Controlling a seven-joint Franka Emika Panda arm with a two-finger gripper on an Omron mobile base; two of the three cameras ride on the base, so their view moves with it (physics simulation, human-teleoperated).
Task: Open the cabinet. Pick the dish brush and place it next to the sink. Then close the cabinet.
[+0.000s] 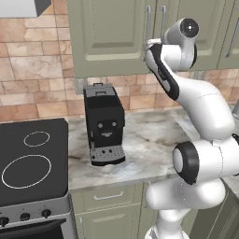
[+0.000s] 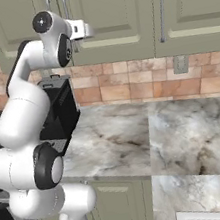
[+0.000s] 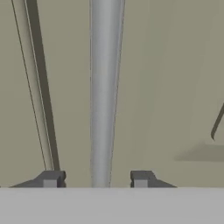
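we see the cabinet (image 1: 109, 35) up on the wall above the worktop (image 2: 136, 133), doors shut; our jaws sit open on both sides of its silver handle (image 3: 104, 92), not squeezing yet; the bar looks stiff and smooth, so we should grab its middle.

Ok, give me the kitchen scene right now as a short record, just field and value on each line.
cabinet: sage-green wall cabinet, both doors shut
handle: silver bar handle runs up between the fingertips
gripper: gripper raised to the door, one fingertip either side of the bar, gaps showing on both sides, no grip yet
coffee machine: black coffee machine on the marble counter, under the cabinet
stove: black cooktop left of the counter
dish brush: not to be seen with the doors shut
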